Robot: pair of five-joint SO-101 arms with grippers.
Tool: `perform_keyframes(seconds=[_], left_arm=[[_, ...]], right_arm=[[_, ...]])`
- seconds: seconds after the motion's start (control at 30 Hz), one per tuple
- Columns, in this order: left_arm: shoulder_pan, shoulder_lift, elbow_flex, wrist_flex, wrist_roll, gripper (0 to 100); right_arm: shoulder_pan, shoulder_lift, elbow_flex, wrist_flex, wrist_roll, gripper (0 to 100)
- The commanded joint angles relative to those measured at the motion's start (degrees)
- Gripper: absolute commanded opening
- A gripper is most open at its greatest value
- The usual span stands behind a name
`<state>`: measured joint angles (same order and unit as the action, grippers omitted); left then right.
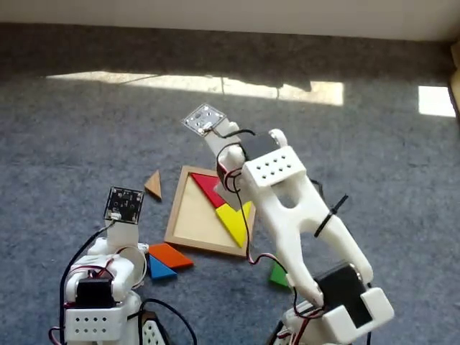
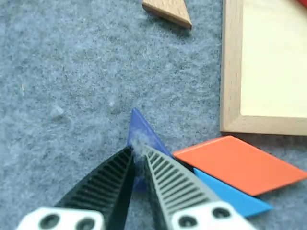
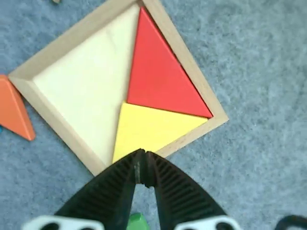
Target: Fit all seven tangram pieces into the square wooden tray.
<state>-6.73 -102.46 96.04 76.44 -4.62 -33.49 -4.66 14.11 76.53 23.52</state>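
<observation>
the left gripper [image 2: 138, 158] seems shut just above the flat blue wooden triangle [image 2: 143, 132] at seven o'clock of the square wooden tray [image 2: 230, 72], which next likely needs lifting into its bare half; the right gripper [image 3: 144, 166] hangs pressed together above the tray.

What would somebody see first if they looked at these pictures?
Probably the red triangle and yellow triangle, bright inside the pale wooden tray at mid-table. Then the right gripper, shut above the tray's edge by the yellow one, and the left gripper shut just above the blue triangle that lies beside the orange piece.
</observation>
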Motion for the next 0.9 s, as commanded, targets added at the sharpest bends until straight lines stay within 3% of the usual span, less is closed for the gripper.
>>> perform_keyframes(seconds=[0.0,0.4,0.53,0.77,0.87], left_arm=[[-0.6,-1.9,1.1,0.4,0.5,1],[-0.6,-1.9,1.1,0.4,0.5,1],[-0.6,-1.9,1.1,0.4,0.5,1],[-0.6,-1.9,1.1,0.4,0.5,1],[-0.6,-1.9,1.1,0.4,0.5,1]], right_arm=[[1.0,-6.7,4.8,0.7,0.3,0.9],[1.2,-29.8,28.0,0.7,0.5,1.1],[4.6,-37.1,35.1,1.0,0.7,2.7],[8.7,-40.5,42.9,3.0,6.9,28.6],[8.7,-40.5,45.3,2.8,7.1,32.9]])
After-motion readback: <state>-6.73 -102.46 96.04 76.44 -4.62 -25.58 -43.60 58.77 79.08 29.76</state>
